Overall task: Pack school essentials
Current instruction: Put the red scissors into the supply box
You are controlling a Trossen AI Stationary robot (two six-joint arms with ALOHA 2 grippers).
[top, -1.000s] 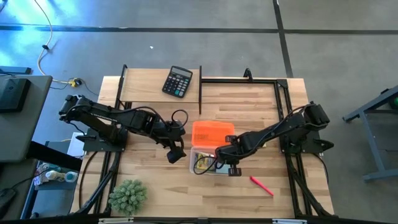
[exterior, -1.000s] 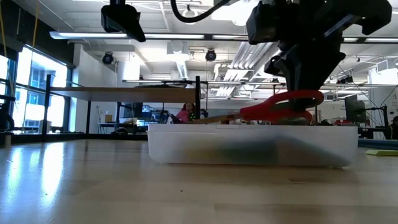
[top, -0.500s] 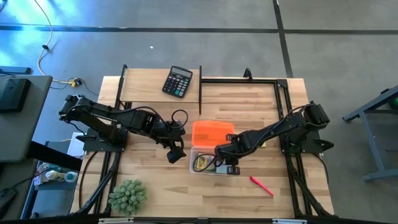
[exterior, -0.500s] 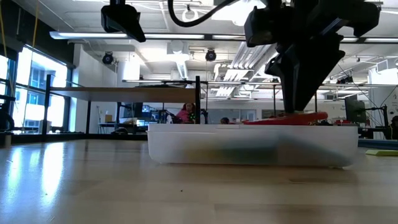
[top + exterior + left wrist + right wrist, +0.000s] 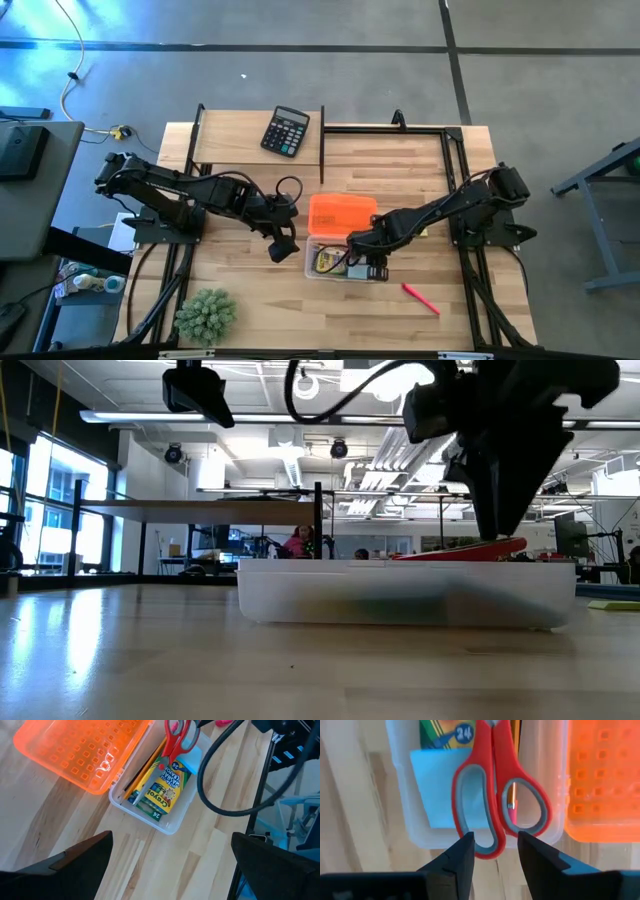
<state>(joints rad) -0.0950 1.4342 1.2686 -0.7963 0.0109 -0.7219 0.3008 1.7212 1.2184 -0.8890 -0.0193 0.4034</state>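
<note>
Scissors have dropped into the clear box, released by the right pincer, now apart just above their handles. Crayons, note pad and pencil are packed; the red pen lies on the worktop. Left pincer waits open beside.

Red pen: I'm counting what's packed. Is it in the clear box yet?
No, the red pen lies on the table, apart from the clear box.
</note>
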